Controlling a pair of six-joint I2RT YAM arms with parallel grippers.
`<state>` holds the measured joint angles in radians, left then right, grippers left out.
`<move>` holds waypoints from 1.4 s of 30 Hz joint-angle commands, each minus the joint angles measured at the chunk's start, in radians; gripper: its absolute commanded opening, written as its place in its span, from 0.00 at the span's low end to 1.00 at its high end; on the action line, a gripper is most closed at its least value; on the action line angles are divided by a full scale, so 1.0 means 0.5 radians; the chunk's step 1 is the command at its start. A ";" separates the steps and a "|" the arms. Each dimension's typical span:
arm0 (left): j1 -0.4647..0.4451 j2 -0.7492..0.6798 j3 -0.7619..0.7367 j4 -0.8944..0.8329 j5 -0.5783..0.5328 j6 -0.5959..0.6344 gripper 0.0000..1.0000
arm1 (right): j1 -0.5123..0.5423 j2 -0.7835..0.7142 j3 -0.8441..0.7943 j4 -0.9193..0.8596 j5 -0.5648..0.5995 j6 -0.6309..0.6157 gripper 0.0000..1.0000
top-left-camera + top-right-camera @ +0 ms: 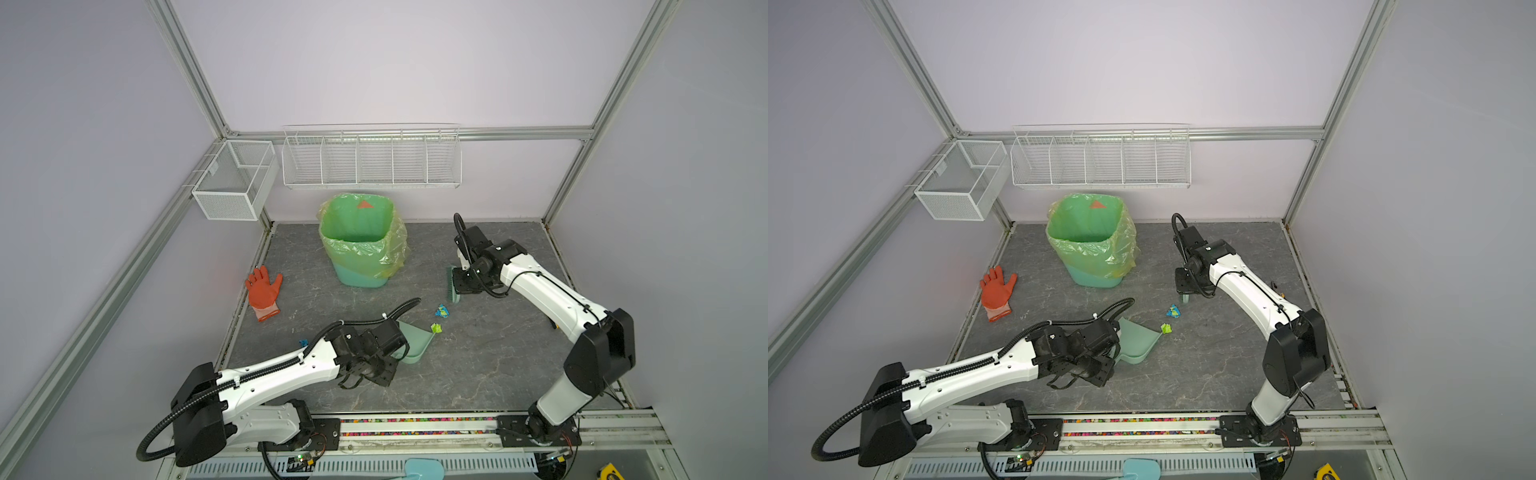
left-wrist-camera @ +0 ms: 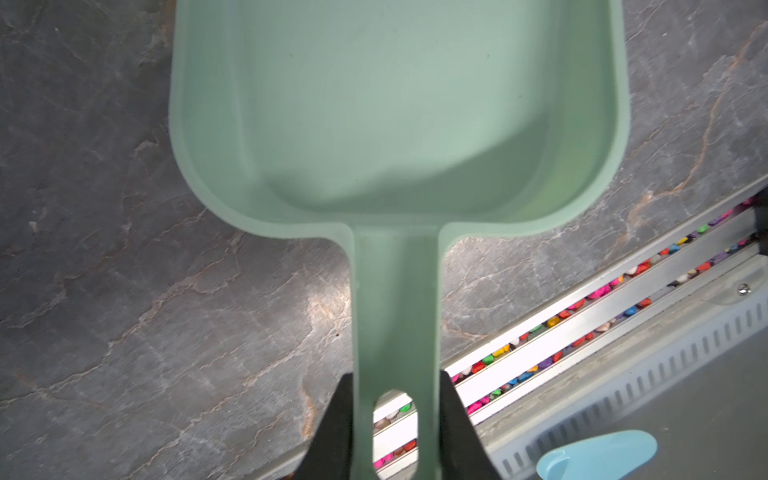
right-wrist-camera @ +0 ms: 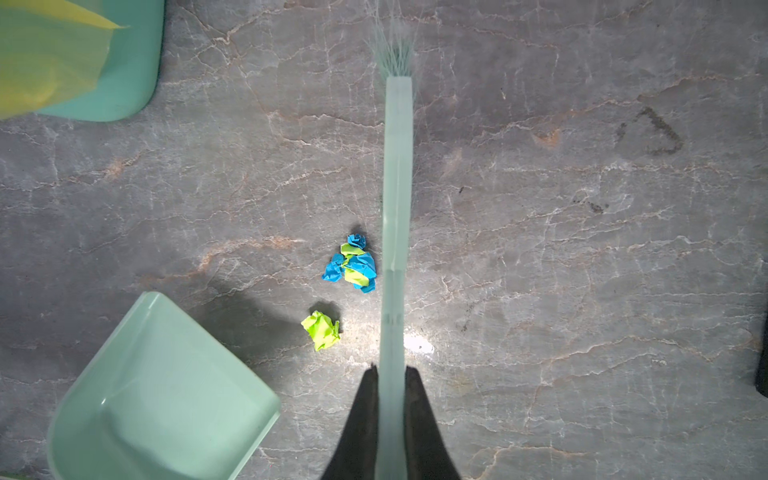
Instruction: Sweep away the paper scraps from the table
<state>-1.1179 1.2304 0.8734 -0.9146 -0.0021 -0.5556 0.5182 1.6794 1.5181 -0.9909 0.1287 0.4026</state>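
- The orange glove (image 1: 264,291) lies flat at the far left edge of the counter (image 1: 478,365). It is no scrap, so I leave it alone.
- A small blue scrap (image 1: 304,343) sits just left of my left arm, behind the pan's back. This sweep cannot reach it there, and I judge it needs a separate pass.
- The bin (image 1: 359,245), lined with a green bag, stands open toward the back of the counter, near enough for tipping the pan into it afterwards.
- My left jaws are narrow, clamped on the handle of the dustpan (image 2: 399,104). I hold the pan, which is empty, with its open mouth turned toward the scraps, so whatever gets pushed has somewhere to land. Whether its lip rests on the counter I cannot tell.
- The lime wad (image 3: 321,330) lies on the counter just before the pan's lip. The blue-and-lime wad (image 3: 351,266) lies a little beyond it, toward the brush.
- My right jaws are pinched tight on the handle of the brush (image 3: 397,208), bristles at the far end. The brush stands on the far side of both wads from the pan, so one stroke toward the pan should carry both in. Whether the bristles touch the counter I cannot tell.
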 commanded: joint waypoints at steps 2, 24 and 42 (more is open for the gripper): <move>-0.031 0.073 0.075 0.013 -0.018 0.063 0.00 | -0.009 0.051 0.061 -0.068 0.031 -0.053 0.07; -0.075 0.339 0.212 0.045 0.036 0.175 0.00 | -0.009 -0.011 -0.084 0.011 -0.067 -0.090 0.07; -0.077 0.563 0.309 0.103 0.067 0.197 0.00 | 0.073 -0.068 -0.228 0.052 -0.190 -0.092 0.07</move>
<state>-1.1522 1.4944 0.9913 -0.8654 0.0246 -0.4721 0.5377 1.6791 1.4319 -0.9508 0.0692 0.3660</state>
